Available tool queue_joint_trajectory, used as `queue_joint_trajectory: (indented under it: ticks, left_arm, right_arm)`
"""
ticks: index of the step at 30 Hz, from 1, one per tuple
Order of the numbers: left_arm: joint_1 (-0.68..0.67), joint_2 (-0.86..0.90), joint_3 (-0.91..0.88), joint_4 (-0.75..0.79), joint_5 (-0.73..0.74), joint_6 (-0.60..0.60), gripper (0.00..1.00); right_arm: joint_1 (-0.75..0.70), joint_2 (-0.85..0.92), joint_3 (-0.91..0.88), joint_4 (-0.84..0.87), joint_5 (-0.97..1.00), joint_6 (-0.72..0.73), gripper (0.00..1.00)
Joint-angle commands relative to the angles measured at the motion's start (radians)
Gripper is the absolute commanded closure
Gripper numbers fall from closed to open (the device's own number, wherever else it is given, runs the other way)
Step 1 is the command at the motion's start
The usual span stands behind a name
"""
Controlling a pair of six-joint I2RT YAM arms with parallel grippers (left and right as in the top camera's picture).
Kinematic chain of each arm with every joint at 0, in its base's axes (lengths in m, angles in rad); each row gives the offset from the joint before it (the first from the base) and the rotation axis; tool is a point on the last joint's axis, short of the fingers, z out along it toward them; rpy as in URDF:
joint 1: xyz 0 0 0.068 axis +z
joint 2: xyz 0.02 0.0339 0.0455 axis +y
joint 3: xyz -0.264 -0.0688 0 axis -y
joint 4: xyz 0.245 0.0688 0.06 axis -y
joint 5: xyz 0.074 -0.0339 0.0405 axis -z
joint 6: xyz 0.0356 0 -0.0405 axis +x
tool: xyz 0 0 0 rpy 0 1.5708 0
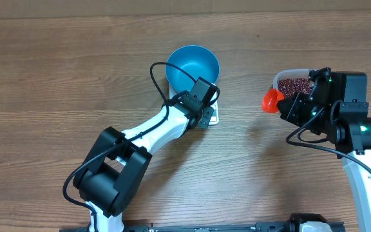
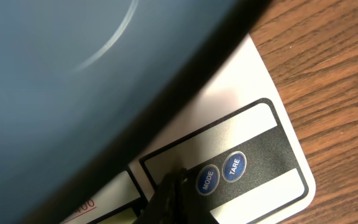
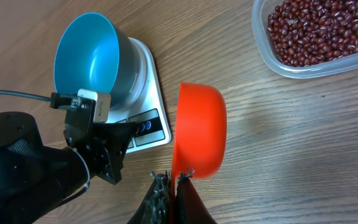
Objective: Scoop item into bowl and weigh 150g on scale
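The blue bowl (image 1: pixel 192 64) stands empty on the white scale (image 1: pixel 214 116). My left gripper (image 1: pixel 203 116) is shut, and its tip (image 2: pixel 173 180) is down on the scale's (image 2: pixel 253 118) front panel, just left of the MODE button (image 2: pixel 207 180). The bowl's underside (image 2: pixel 73 74) fills the upper left of the left wrist view. To the right, my right gripper (image 3: pixel 173 177) is shut on the handle of an orange scoop (image 3: pixel 197 130), held on edge above the table; no beans show in it. The red-brown beans (image 3: pixel 319 28) lie in a clear tub (image 1: pixel 282 78) behind the right gripper (image 1: pixel 286 103).
The left arm (image 3: pixel 36 168) reaches across the table to the scale's front. A strip of bare wood separates the scale (image 3: pixel 151 99) from the tub (image 3: pixel 272 59). The right arm's body (image 1: pixel 359 129) stands at the right edge.
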Motion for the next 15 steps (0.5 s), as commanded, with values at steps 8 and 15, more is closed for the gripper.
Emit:
queue_joint_trajectory:
  ticks: [8,15]
  left_arm:
    - [-0.010,0.042,-0.009,-0.006,0.031,0.005,0.96]
    - [-0.010,0.042,-0.009,-0.014,0.031,0.005,0.96]
  right_arm:
    - [-0.005,0.001,0.031,0.001,0.010,0.000,0.96]
    - [-0.005,0.001,0.031,0.001,0.010,-0.001,0.96]
